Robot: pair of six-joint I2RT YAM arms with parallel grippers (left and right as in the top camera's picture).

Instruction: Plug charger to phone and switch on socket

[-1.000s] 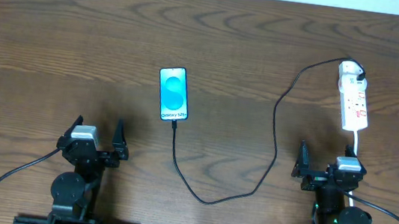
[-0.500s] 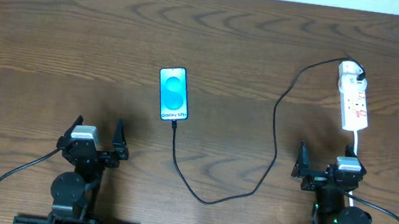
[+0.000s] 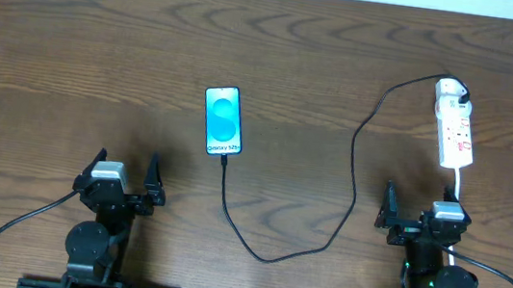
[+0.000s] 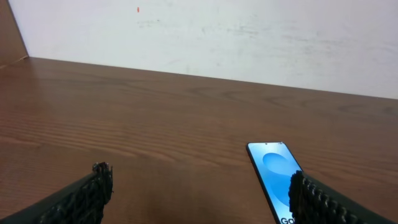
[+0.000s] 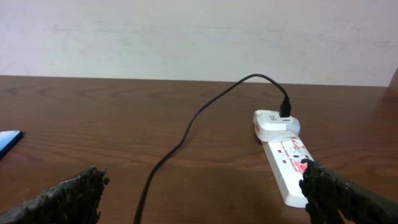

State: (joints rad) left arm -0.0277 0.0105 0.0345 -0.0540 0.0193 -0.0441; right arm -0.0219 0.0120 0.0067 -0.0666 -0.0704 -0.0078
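Note:
The phone [image 3: 222,120] lies flat mid-table with its blue screen lit; it also shows in the left wrist view [image 4: 273,174]. The black charger cable [image 3: 350,174] runs from the phone's near end, loops toward the front and rises to a white adapter on the far end of the socket [image 3: 454,128]. The socket shows in the right wrist view [image 5: 285,163], with the cable [image 5: 186,134] beside it. My left gripper [image 3: 123,179] is open and empty, near the front edge, left of the phone. My right gripper [image 3: 420,211] is open and empty, just in front of the socket.
The socket's white lead [image 3: 458,186] runs past my right arm toward the front edge. A pale wall [image 4: 217,31] stands behind the table's far edge. Bare wooden tabletop [image 3: 82,56] spreads to the left.

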